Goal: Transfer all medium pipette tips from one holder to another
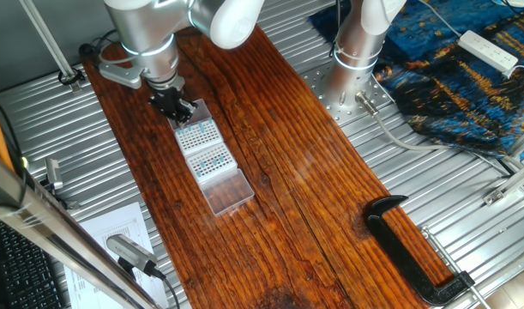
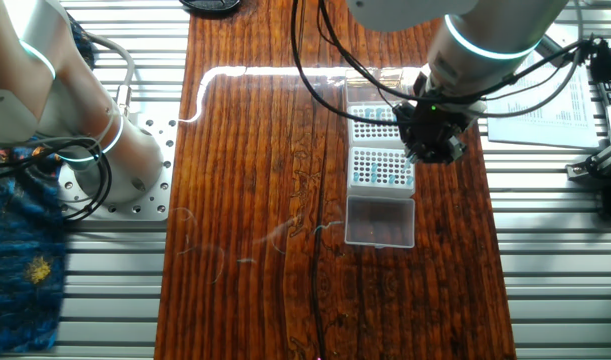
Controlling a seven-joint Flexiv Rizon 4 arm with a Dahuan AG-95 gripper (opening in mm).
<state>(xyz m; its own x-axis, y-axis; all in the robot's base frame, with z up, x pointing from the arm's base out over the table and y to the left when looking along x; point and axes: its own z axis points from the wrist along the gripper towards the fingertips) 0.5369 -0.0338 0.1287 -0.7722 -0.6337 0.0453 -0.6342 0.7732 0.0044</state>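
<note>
Two pipette tip holders sit end to end on the wooden table. One holder (image 1: 213,160) (image 2: 381,167) carries the medium pipette tips (image 1: 212,159) (image 2: 383,170), seen as small teal dots in its grid. The other holder (image 1: 196,135) (image 2: 371,126) shows a mostly white grid. My gripper (image 1: 179,108) (image 2: 432,140) points down with black fingers, close over the white-grid holder at its edge. The fingertips are too dark and small to show whether anything is between them.
A clear plastic lid (image 1: 228,191) (image 2: 380,220) lies flat beside the teal-dotted holder. A black clamp (image 1: 407,249) grips the table's near right edge. The arm's base (image 1: 352,64) (image 2: 105,160) stands beside the board, next to blue patterned cloth (image 1: 467,77).
</note>
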